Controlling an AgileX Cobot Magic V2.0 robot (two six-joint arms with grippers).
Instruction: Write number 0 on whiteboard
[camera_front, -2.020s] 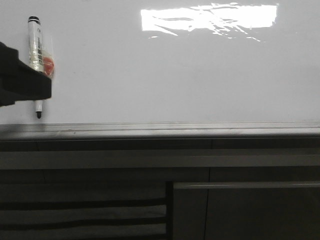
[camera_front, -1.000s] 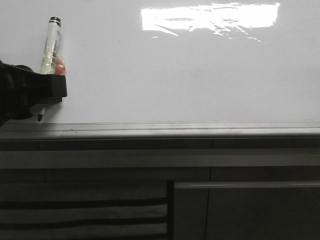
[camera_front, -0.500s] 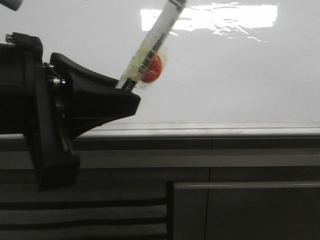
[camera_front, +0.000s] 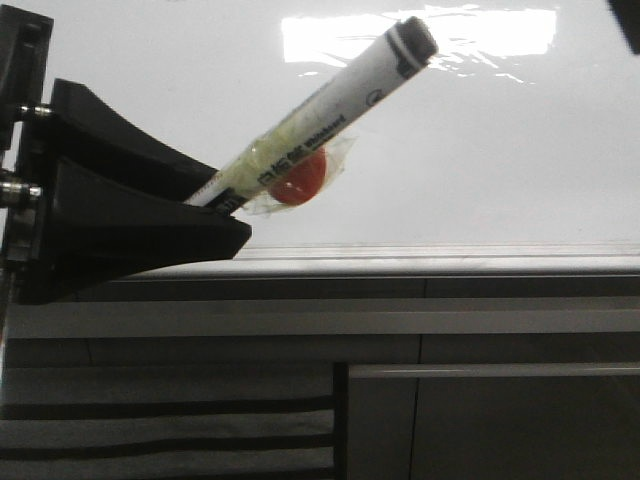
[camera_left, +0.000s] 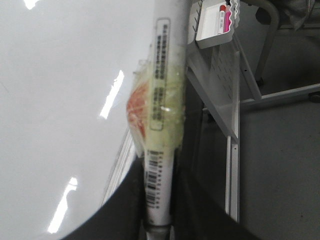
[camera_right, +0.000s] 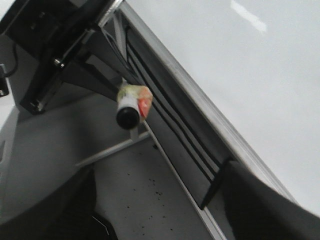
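Observation:
My left gripper (camera_front: 215, 215) fills the left of the front view, close to the camera and shut on a white marker (camera_front: 320, 125). The marker carries yellowish tape and a red blob, and its black end slants up to the right. In the left wrist view the marker (camera_left: 162, 125) runs straight out from between the dark fingers (camera_left: 125, 210). The glossy whiteboard (camera_front: 450, 170) behind it is blank, and the number 0 is out of view. My right gripper (camera_right: 160, 200) is open over the floor, holding nothing, and its view shows the marker (camera_right: 131, 105) end-on beside the whiteboard (camera_right: 240, 65).
A silver rail (camera_front: 400, 255) runs along the board's bottom edge. Grey cabinet panels (camera_front: 500, 420) lie below it. A white basket (camera_left: 215, 25) with pink and red items hangs on a frame beside the board. Speckled grey floor (camera_right: 150, 185) lies under the right gripper.
The left gripper has moved with the marker from the board's lower left toward the camera and to the right. The marker has tipped from upright to slanting up-right.

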